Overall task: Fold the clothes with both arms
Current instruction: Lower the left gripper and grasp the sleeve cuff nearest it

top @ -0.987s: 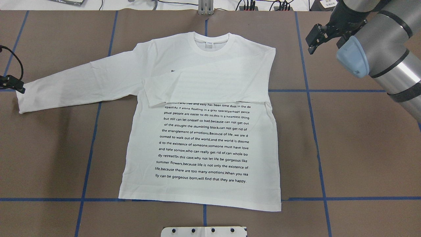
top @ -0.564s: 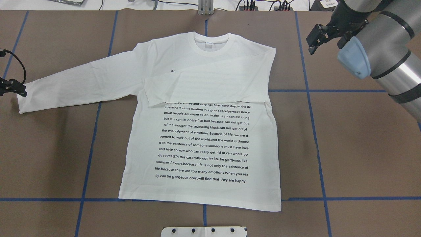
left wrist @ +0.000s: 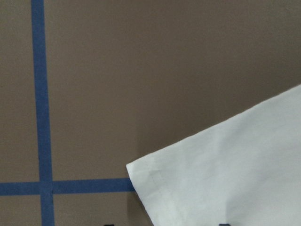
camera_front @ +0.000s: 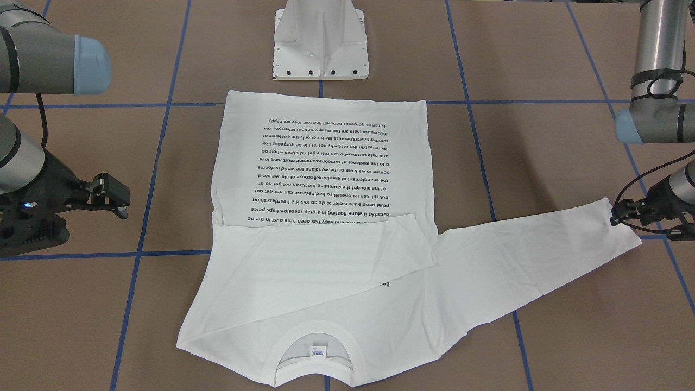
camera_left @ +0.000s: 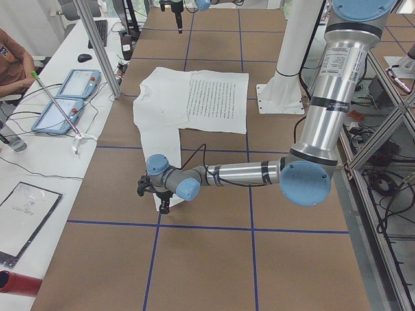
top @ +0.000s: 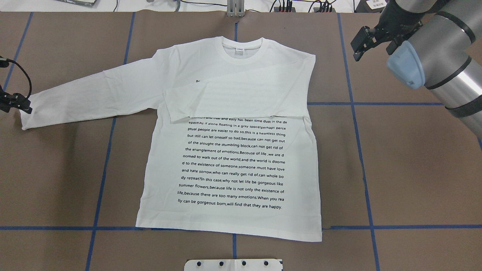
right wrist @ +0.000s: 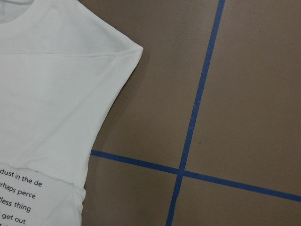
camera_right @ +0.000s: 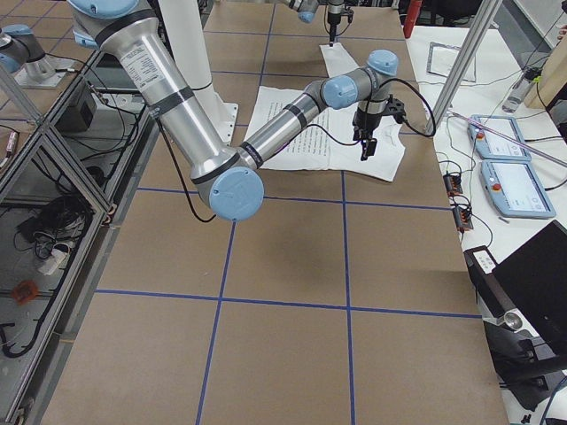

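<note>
My left hand (top: 17, 102), fingers apart, is over the T-shirt's (top: 233, 169) sleeve cuff (top: 27, 119) at nine o'clock. My right hand (top: 359, 43), likewise apart, hangs at two o'clock, off the cloth.

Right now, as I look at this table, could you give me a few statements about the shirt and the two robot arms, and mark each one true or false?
1. The shirt lies flat with its printed text facing up. True.
2. Both sleeves are folded across the chest. False: only the folded sleeve lies across it. The stretched-out sleeve lies flat, away from the body of the shirt.
3. The left gripper is at the cuff of the stretched-out sleeve. True.
4. The right gripper is clamped on the shirt's shoulder. False: it is open and holds nothing, off to the side of the shirt over the bare table.
</note>
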Robot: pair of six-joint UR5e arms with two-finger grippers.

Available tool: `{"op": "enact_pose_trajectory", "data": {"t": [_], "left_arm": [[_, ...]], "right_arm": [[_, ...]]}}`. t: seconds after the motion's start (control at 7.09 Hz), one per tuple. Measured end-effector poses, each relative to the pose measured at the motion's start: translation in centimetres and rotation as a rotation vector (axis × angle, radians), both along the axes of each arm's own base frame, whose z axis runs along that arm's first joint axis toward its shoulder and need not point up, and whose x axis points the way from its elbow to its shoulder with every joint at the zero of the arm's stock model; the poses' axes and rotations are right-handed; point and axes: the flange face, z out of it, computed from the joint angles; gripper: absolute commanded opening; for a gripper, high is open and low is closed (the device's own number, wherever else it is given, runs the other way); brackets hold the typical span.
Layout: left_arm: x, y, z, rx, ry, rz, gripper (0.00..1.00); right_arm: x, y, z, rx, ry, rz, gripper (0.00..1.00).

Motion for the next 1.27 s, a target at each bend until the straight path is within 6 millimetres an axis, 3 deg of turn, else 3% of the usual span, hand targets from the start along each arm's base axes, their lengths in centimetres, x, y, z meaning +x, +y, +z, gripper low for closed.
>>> {"op": "enact_pose_trajectory", "data": {"t": [0.7,0.99,1.27], "left_arm": [[0.18,0.2,0.25,-0.007,0.005,0.008,0.76],[0.18,0.22,0.36,-0.008,0.005,0.009,0.56],[0.19,0.21,0.41,-0.009,0.004,0.009,0.51]], "right_arm": [[0.61,0.08,-0.05,0.006,0.002,0.008,1.0],[0.94,0.06,0.16,0.004,0.003,0.012,1.0],[1.06,0.04,0.21,0.003,0.004,0.015,1.0]]}}
